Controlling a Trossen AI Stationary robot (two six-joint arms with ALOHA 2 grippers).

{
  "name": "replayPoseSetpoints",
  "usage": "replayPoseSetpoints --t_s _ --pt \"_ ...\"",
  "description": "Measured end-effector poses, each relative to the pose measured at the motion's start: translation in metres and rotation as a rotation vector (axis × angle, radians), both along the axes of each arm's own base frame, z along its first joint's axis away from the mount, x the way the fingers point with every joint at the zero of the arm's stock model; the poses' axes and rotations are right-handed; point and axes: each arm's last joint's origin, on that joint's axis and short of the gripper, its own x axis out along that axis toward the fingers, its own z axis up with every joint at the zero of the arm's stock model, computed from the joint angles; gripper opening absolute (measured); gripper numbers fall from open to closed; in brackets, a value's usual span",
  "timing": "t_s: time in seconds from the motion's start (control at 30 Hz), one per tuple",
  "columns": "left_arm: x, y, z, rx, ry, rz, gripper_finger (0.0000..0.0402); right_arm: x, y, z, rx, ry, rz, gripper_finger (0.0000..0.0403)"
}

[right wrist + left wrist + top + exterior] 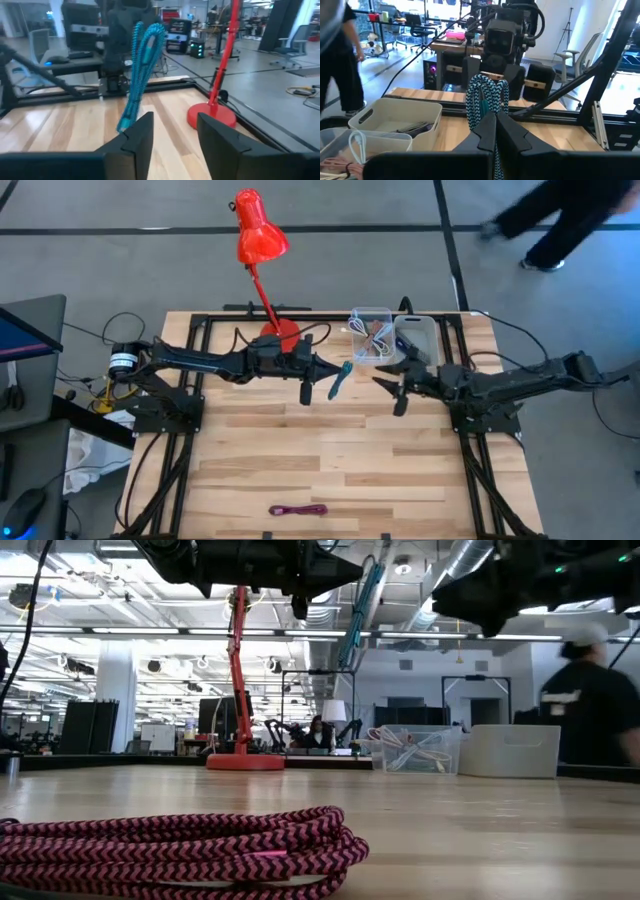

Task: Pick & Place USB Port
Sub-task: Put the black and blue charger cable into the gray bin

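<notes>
A teal braided cable [340, 380], coiled into a long bundle, hangs in the air over the table's far middle with my left gripper [325, 370] shut on it. The left wrist view shows the cable [487, 97] between my left gripper's shut fingers [496, 122]. My right gripper [392, 388] stands open a short way to the cable's right, level, pointing at it and touching nothing. The right wrist view shows the cable [142, 65] beyond my right gripper's parted fingers [175, 135]. A pink braided cable [298, 509] lies coiled on the table at the near edge. My left gripper pinches the teal bundle between its two fingers, several strands together [492, 112]. The fingers come level from the table's left and lie across the bundle. The bundle is lifted clear of the table and hangs tilted, one looped end [487, 82] above the fingers and the rest [352, 635] below.
A red desk lamp [262, 240] stands at the far edge behind my left arm. A clear bin holding cables [370, 330] and a white bin [420, 332] sit at the far right. A person [590, 700] walks beyond the table. Bare wood lies between the arms and the pink cable.
</notes>
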Motion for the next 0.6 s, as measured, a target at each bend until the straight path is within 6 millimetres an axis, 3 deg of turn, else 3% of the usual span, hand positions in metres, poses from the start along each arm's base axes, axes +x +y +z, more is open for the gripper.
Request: replayPoseSetpoints --t_s 0.2,0.43,0.6 --pt "0.0 0.0 0.0 0.006 -0.001 0.002 0.0004 0.022 -0.011 -0.009 0.024 -0.047 0.039 0.0124" --pt "0.0 0.003 0.001 0.007 -0.007 0.009 0.0004 0.041 -0.02 -0.021 0.067 -0.09 0.108 0.0138" --pt "0.0 0.005 0.001 0.008 -0.01 0.014 0.0004 0.063 -0.023 -0.018 0.063 -0.078 0.123 0.0148"
